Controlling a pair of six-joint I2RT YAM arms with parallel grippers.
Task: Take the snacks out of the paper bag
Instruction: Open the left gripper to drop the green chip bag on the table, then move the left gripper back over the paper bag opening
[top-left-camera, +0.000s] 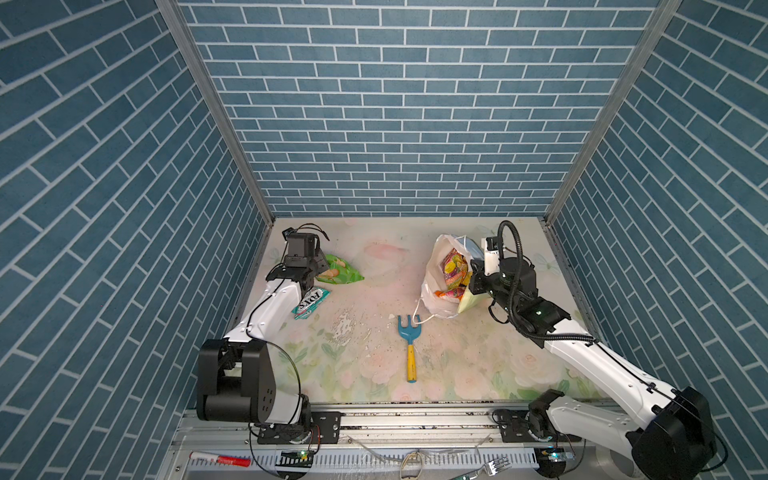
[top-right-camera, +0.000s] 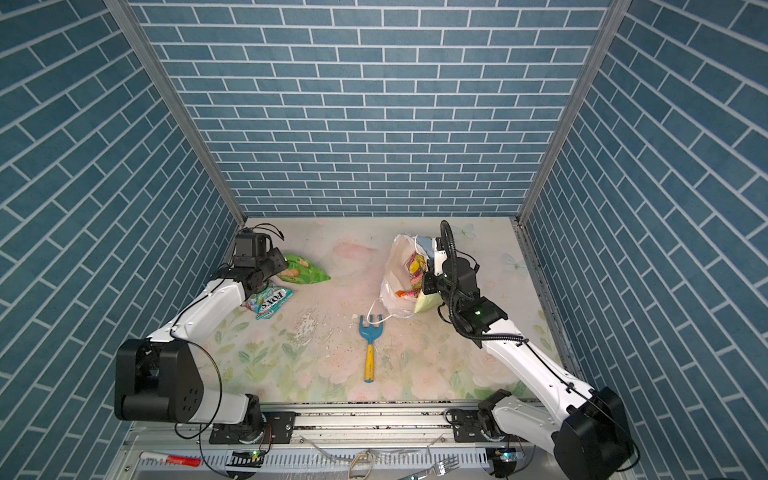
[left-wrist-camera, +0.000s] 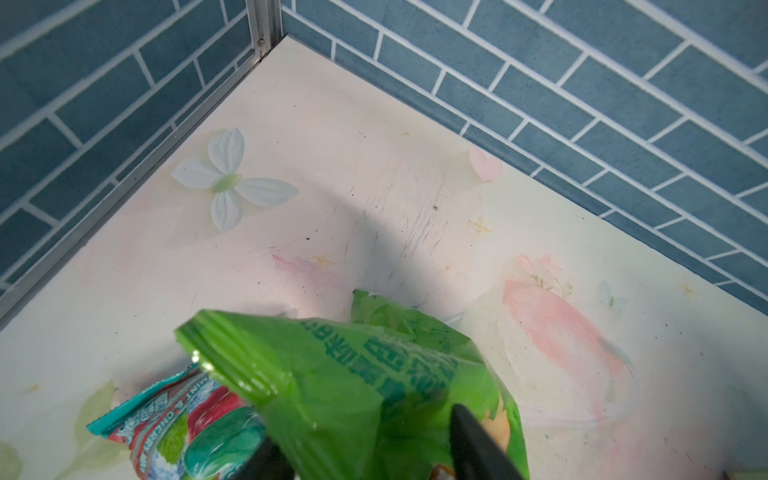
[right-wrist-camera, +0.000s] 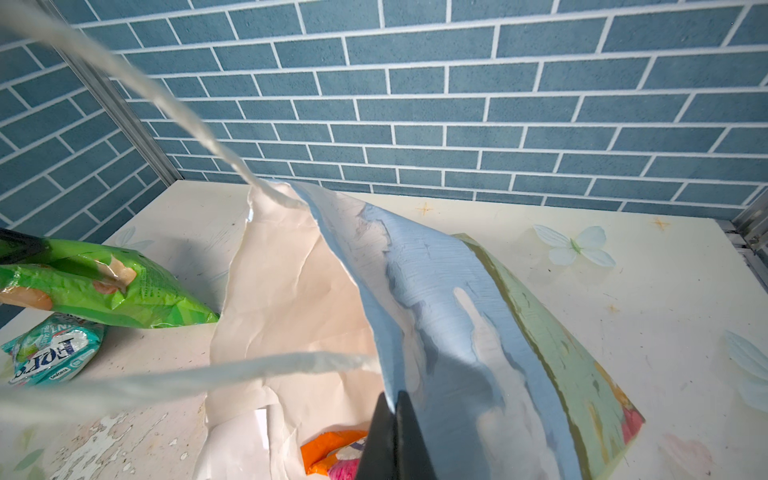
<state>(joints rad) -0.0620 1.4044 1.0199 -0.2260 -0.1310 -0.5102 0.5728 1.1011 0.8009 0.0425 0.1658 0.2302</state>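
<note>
Pinching the bag wall, the right gripper props its mouth open leftward. The left gripper stands wide astride the green packet, well left of the bag. Other snacks lie inside, so the free left arm must cross.

2 snacks left | paper bag right — packets in it | rake between, in front

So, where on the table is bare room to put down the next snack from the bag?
Bare: the middle strip between the green packet and the paper bag, back to the wall; also the near table on both sides of the toy rake. Crowded: the far left, where the teal-white packet lies by the green one.
</note>
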